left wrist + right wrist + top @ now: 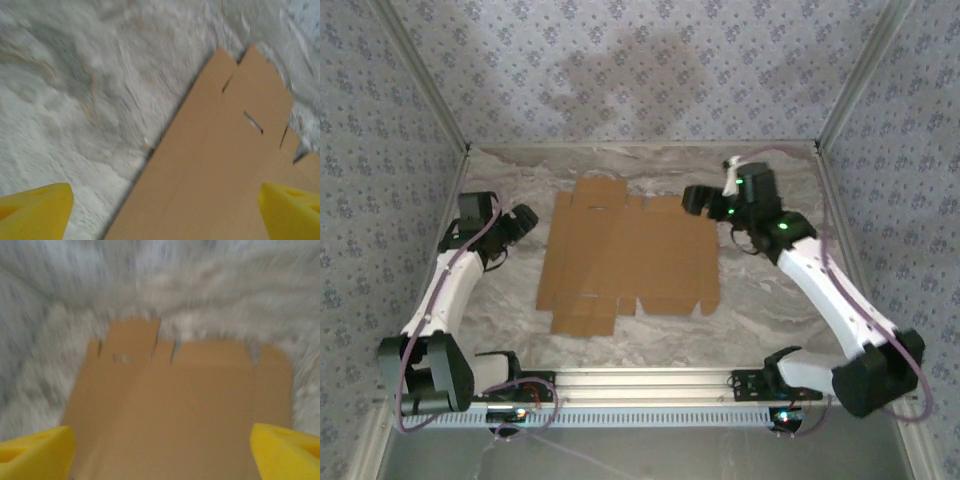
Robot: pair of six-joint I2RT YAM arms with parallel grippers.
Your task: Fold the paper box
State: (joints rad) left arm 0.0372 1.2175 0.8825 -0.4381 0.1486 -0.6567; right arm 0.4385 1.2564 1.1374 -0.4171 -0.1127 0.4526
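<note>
A: What's on the table (770, 290)?
B: The paper box (625, 255), flat and unfolded between the arms. Likely light, thin, bendy at the creases, and quick to slide.
A: Hold where?
B: An edge flap. Left gripper (523, 220) and right gripper (697, 200) are both spread wide, empty.

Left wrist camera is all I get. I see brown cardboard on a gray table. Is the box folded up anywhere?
Observer: No. From above, the whole box looks flat, with no flap raised.
Operator: Where's the other arm?
Observer: The right end effector is at the box's far right corner, across from yours.
</note>
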